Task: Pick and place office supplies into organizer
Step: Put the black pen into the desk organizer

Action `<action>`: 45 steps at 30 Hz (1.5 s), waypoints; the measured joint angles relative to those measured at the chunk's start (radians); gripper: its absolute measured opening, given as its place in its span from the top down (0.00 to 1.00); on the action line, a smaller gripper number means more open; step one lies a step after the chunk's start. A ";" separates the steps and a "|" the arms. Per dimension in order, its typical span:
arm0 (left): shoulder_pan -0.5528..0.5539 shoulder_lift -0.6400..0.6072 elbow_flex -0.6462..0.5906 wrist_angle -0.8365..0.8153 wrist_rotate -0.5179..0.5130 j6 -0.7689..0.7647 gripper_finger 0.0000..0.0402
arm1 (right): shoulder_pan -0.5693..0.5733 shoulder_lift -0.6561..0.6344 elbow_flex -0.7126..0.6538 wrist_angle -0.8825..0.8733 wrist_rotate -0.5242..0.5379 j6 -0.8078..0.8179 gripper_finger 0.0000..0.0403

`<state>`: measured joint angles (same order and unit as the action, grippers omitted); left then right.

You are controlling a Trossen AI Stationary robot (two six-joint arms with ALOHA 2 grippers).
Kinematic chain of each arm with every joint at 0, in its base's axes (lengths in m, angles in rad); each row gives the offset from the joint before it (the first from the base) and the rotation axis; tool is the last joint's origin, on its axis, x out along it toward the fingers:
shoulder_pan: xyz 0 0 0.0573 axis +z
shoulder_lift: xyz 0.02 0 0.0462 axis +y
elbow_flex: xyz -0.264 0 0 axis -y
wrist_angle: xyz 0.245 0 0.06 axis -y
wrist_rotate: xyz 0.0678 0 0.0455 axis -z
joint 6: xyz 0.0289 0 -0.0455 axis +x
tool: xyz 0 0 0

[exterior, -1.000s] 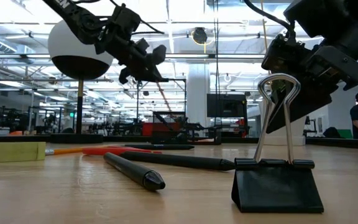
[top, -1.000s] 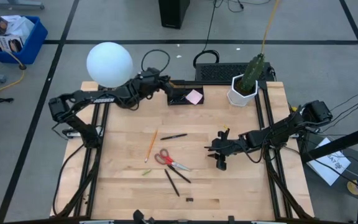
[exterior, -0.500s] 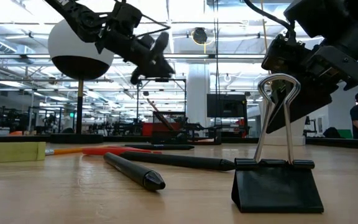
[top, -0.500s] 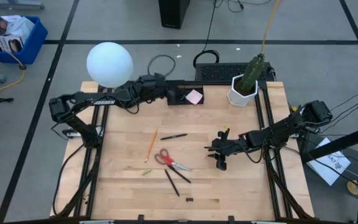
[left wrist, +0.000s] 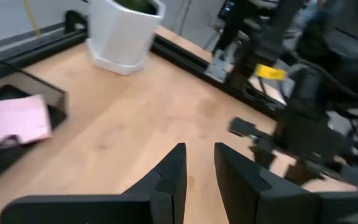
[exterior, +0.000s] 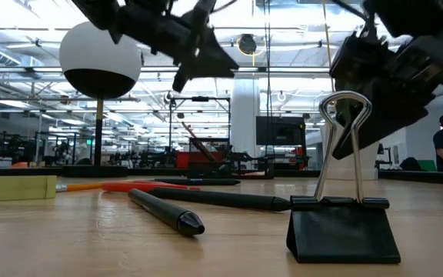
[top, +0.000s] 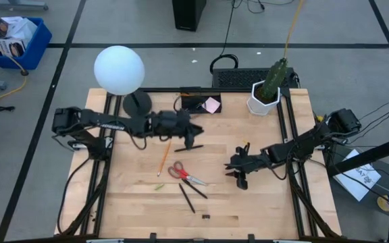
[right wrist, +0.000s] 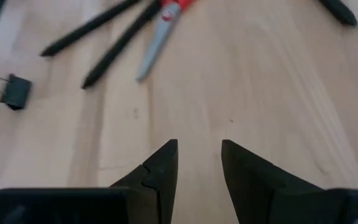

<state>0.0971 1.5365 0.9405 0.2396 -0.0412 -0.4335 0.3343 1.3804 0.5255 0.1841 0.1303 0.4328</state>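
- Two dark, matte-black jointed arms, one mounted at each side edge of the table [top: 140,202].
- White lettering along the left arm's [top: 107,123] long link (too small to read).
- Left gripper [left wrist: 199,163]: two flat black fingers tapering to blunt wedge tips, on a wide black bar.
- Right gripper [right wrist: 199,155]: same black wedge-shaped fingers, with a small notch on one inner edge.
- Right arm [top: 296,147]: bulkier black housing at the table's edge, dark cables trailing off beside it.
- Yellow tag and a pale label on the right arm's link [left wrist: 269,71].
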 joint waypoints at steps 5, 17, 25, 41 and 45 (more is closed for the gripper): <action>-0.134 -0.025 0.001 0.010 -0.112 0.013 0.78 | 0.035 0.005 0.000 0.103 0.002 -0.025 0.71; -0.392 -0.166 -0.148 0.045 -0.465 0.028 0.78 | 0.008 0.006 -0.001 0.176 0.052 -0.208 0.71; -0.508 -0.231 -0.341 0.319 -0.640 0.058 0.78 | -0.150 0.017 -0.001 0.297 0.039 -0.474 0.71; -0.540 -0.231 -0.443 0.524 -0.664 0.111 0.78 | -0.476 0.399 0.148 0.561 -0.318 -0.579 0.71; -0.552 -0.231 -0.443 0.527 -0.659 0.117 0.78 | -0.492 0.486 0.199 0.559 -0.349 -0.605 0.71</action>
<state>-0.4545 1.3060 0.4973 0.7667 -0.7006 -0.3161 -0.1579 1.8666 0.7250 0.7430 -0.2182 -0.1718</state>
